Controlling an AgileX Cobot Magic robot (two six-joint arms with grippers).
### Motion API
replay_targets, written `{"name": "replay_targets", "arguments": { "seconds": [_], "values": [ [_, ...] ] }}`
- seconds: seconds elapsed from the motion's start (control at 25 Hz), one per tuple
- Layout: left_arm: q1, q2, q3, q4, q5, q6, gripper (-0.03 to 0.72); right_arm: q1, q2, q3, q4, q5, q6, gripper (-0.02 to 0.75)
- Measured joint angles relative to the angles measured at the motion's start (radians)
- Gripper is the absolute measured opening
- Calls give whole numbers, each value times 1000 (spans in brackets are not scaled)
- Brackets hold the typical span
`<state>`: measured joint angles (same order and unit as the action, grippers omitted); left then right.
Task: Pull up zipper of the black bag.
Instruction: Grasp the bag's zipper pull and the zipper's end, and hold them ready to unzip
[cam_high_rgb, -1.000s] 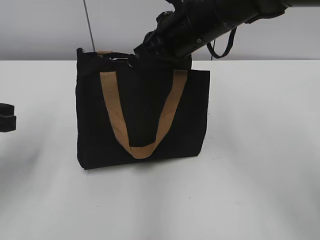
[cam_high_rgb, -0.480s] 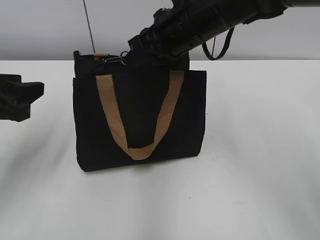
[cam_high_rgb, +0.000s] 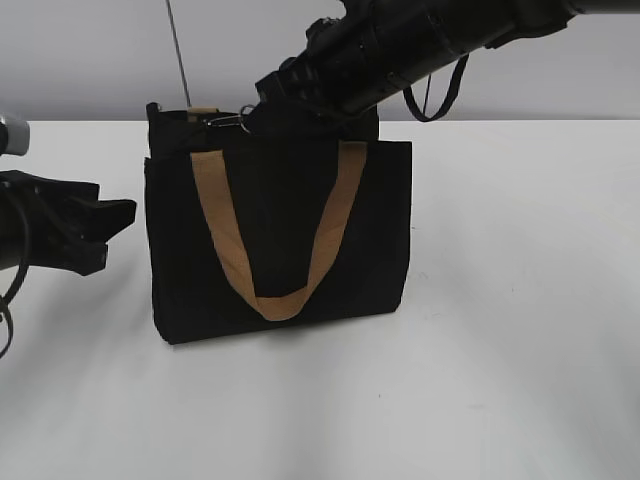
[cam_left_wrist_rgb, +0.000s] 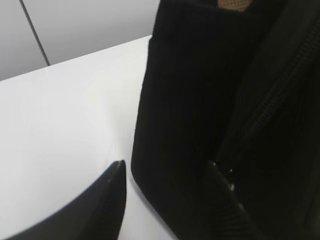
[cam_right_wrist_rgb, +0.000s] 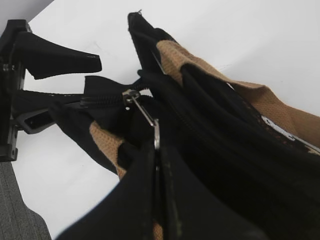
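Observation:
The black bag (cam_high_rgb: 280, 230) stands upright on the white table with a tan loop handle (cam_high_rgb: 275, 240) hanging down its front. My right gripper (cam_high_rgb: 262, 108) reaches over the bag's top edge and is shut on the silver pull tab (cam_right_wrist_rgb: 145, 116) of the zipper (cam_right_wrist_rgb: 102, 100); the tab shows near the bag's top left corner (cam_high_rgb: 232, 121). My left gripper (cam_high_rgb: 105, 225) is open just left of the bag's side. In the left wrist view its jaws (cam_left_wrist_rgb: 167, 172) straddle the bag's lower side edge (cam_left_wrist_rgb: 180, 130) without closing on it.
The white table (cam_high_rgb: 520, 330) spreads around the bag. A grey wall stands behind, with a thin dark cable (cam_high_rgb: 178, 55) rising behind the bag's left corner. The right arm's black body (cam_high_rgb: 420, 45) hangs over the bag's top.
My left gripper has moved right, from the frame's left edge to the bag's side. My right gripper pulled the tab leftward along the top edge; the bag shifted slightly left.

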<state>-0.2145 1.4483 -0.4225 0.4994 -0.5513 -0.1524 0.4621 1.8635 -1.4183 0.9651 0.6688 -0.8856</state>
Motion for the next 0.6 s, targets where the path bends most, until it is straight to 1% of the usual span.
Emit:
{"name": "replay_targets", "arguments": {
  "seconds": [0.24, 0.48, 0.6],
  "values": [
    [0, 19, 0, 54, -67, -4, 382, 0, 0, 0, 0, 6, 0, -1],
    [0, 20, 0, 188, -74, -109, 369, 0, 0, 0, 1, 11, 0, -1],
    [0, 20, 0, 216, -97, -125, 366, 0, 0, 0, 1, 12, 0, -1]
  ]
}}
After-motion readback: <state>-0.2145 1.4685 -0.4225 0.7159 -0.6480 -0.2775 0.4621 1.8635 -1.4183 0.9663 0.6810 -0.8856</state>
